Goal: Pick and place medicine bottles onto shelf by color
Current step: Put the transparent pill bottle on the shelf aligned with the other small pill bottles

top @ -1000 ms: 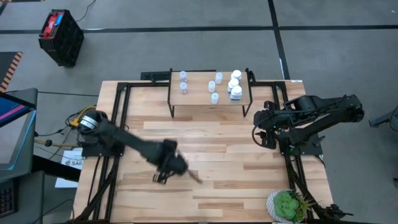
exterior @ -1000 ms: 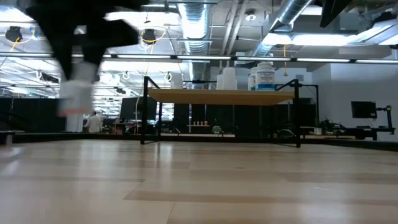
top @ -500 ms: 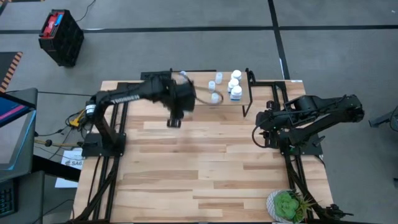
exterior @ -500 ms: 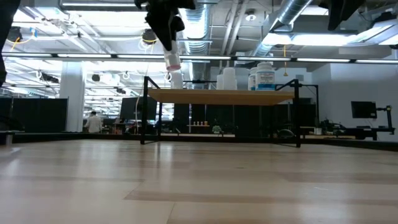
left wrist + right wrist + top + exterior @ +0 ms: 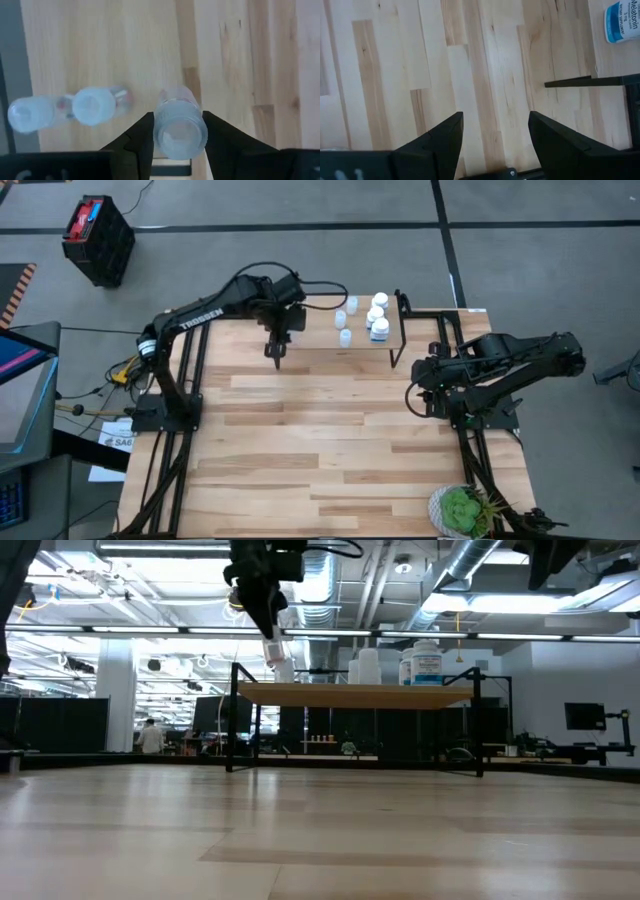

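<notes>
Right wrist view shows a white bottle (image 5: 623,21) on the shelf (image 5: 615,55) labelled "Melatonin"; right fingers (image 5: 495,135) spread, empty, over the counter (image 5: 485,65). Left fingers (image 5: 175,137) pinch a pale-blue bottle (image 5: 179,125) above the shelf's left end, beside two others (image 5: 92,105)

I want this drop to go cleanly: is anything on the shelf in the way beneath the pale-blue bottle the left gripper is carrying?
Nothing visible blocks it. The left gripper holds the pale-blue translucent bottle over bare board of the small light-wood shelf. Two pale-blue bottles already stand beside that spot, apart from it.
</notes>
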You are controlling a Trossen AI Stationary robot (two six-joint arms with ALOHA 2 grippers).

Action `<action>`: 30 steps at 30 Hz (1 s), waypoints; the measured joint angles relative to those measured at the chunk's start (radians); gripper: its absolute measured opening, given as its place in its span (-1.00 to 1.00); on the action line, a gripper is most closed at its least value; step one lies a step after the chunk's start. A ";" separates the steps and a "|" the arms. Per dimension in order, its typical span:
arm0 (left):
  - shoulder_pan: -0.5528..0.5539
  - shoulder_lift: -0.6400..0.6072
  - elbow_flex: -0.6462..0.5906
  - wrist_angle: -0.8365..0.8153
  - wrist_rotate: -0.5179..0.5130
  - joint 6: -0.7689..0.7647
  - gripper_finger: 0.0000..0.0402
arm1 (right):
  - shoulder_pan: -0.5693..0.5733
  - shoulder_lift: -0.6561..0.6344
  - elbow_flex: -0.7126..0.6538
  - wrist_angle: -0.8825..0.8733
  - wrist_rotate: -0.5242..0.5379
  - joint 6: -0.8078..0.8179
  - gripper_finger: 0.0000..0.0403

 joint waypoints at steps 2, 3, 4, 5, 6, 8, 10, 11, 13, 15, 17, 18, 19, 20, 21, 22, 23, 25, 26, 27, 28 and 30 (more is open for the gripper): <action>-0.001 0.014 0.001 0.005 -0.003 0.015 -0.39 | 0.000 0.000 0.000 0.007 0.000 0.006 0.23; -0.001 0.019 -0.002 0.004 -0.008 0.017 -0.41 | 0.000 0.000 0.000 0.009 0.000 0.008 0.23; -0.002 0.024 -0.002 0.006 -0.014 0.019 -0.42 | 0.000 0.000 0.000 0.012 0.000 0.008 0.23; -0.002 0.027 -0.001 0.018 -0.018 0.024 -0.43 | 0.000 0.000 0.000 0.013 0.000 0.008 0.23; -0.002 0.028 -0.001 0.022 -0.021 0.029 -0.44 | 0.000 0.000 0.000 0.013 0.000 0.008 0.23; -0.002 0.037 -0.001 0.018 -0.044 0.035 -0.44 | 0.000 0.000 0.000 0.014 0.000 0.008 0.23; -0.002 0.043 -0.001 0.025 -0.056 0.035 -0.42 | 0.000 0.000 0.000 0.016 0.000 0.008 0.23; 0.000 0.044 -0.001 0.015 -0.056 0.034 -0.41 | 0.000 0.000 0.000 0.016 0.000 0.008 0.23; 0.001 0.049 0.001 0.021 -0.059 0.034 -0.38 | 0.000 0.000 0.000 0.015 0.000 0.008 0.23; 0.001 0.062 0.000 0.023 -0.061 0.035 -0.38 | 0.000 0.000 0.000 0.015 0.000 0.008 0.23; 0.001 0.072 -0.002 0.028 -0.071 0.035 -0.39 | 0.000 0.000 0.000 0.016 0.000 0.009 0.23; 0.001 0.073 -0.001 0.042 -0.077 0.037 -0.39 | 0.000 0.000 0.000 0.015 0.000 0.009 0.23; 0.001 0.074 0.000 0.048 -0.080 0.037 -0.39 | 0.000 0.000 0.000 0.015 0.000 0.009 0.23; 0.001 0.075 0.000 0.044 -0.084 0.037 -0.39 | 0.000 0.000 0.000 0.015 0.000 0.009 0.23; 0.001 0.076 0.000 0.043 -0.091 0.037 -0.39 | 0.000 0.000 0.000 0.015 0.000 0.009 0.23; 0.001 0.076 0.000 0.052 -0.100 0.037 -0.38 | 0.000 0.000 0.000 0.014 0.000 0.009 0.23; 0.001 0.076 0.000 0.063 -0.113 0.037 -0.36 | 0.000 0.000 0.000 0.015 0.000 0.009 0.23; -0.002 0.076 0.000 0.084 -0.144 0.034 -0.31 | 0.000 0.000 0.000 0.014 0.000 0.010 0.23; -0.003 0.076 0.000 0.088 -0.156 0.034 -0.29 | 0.000 0.000 0.000 0.013 0.000 0.010 0.23; -0.002 0.076 0.000 0.087 -0.160 0.034 -0.26 | 0.000 0.000 0.000 0.014 0.000 0.010 0.23; -0.002 0.076 0.000 0.087 -0.159 0.035 -0.23 | 0.000 0.000 0.000 0.013 0.000 0.010 0.23; -0.002 0.076 0.000 0.087 -0.156 0.036 -0.18 | 0.000 0.000 0.000 0.013 0.000 0.010 0.23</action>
